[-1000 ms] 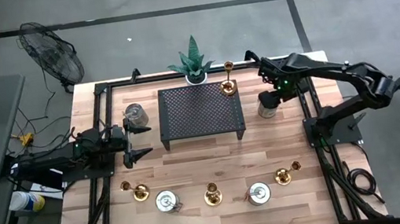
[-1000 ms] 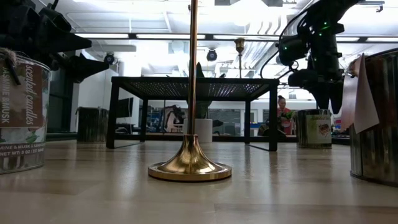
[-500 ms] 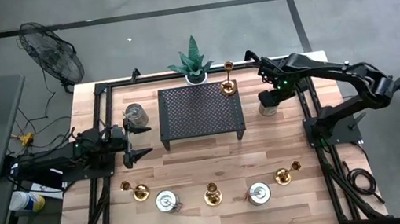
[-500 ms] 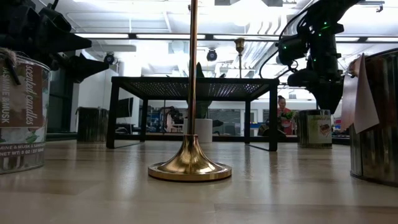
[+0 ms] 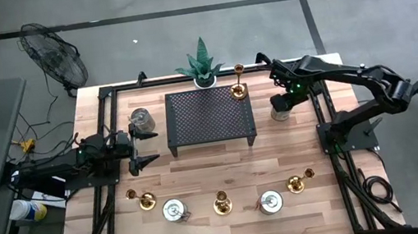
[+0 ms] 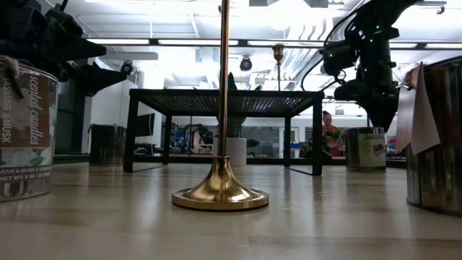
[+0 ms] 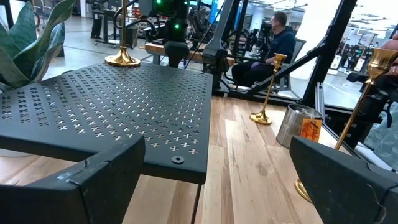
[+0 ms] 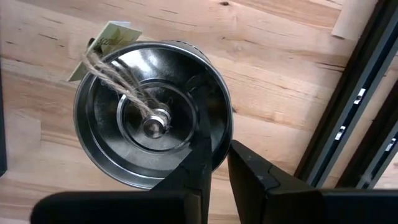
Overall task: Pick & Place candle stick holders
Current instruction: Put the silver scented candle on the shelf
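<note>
Beside the rack (image 5: 209, 116), right tool (image 8: 216, 163) pinches tin's (image 8: 149, 115) rim.

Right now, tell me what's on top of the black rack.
One brass candle stick holder stands on the black rack's far right corner. Whatever is under the rack is hidden from above.

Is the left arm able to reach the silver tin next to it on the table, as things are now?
Probably yes. In the high view the left gripper hangs open directly beside the silver tin, on the same side of the black rack, and nothing lies between them.
</note>
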Robot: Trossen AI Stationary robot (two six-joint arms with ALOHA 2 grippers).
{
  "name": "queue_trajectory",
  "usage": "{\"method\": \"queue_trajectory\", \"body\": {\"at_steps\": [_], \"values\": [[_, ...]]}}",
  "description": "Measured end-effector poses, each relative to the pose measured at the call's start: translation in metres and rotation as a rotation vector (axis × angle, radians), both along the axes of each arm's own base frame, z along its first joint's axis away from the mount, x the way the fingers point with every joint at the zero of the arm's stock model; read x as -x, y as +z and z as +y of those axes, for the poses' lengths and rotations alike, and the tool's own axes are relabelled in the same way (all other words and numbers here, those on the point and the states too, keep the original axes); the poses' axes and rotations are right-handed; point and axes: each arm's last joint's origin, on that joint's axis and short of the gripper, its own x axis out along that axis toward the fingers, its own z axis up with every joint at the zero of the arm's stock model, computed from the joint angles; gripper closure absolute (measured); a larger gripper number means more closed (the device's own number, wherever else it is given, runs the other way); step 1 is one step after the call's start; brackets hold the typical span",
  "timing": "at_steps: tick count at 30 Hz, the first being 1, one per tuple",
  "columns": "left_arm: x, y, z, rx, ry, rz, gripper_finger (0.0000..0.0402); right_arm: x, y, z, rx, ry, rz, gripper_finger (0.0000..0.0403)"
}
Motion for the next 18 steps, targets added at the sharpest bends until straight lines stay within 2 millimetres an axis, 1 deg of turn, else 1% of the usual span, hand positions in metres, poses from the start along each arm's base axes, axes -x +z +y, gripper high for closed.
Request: {"method": "queue_trajectory", "body": {"at_steps": [8,15,18], "values": [[0.0,0.0001,0.0,0.0,0.001,0.0,0.0009,-0.0004,0.0,-0.0001,-0.002,-0.003,-0.006,0.0364],[0.0,0.0001,0.0,0.0,0.0,0.0,0.0009,-0.0004,0.0,-0.0003,0.001,-0.003,-0.006,0.0394],[0.0,0.0001,0.0,0.0,0.0,0.0,0.0009,-0.0002,0.0,-0.0005,0.007,0.0,-0.001,0.0399]]}}
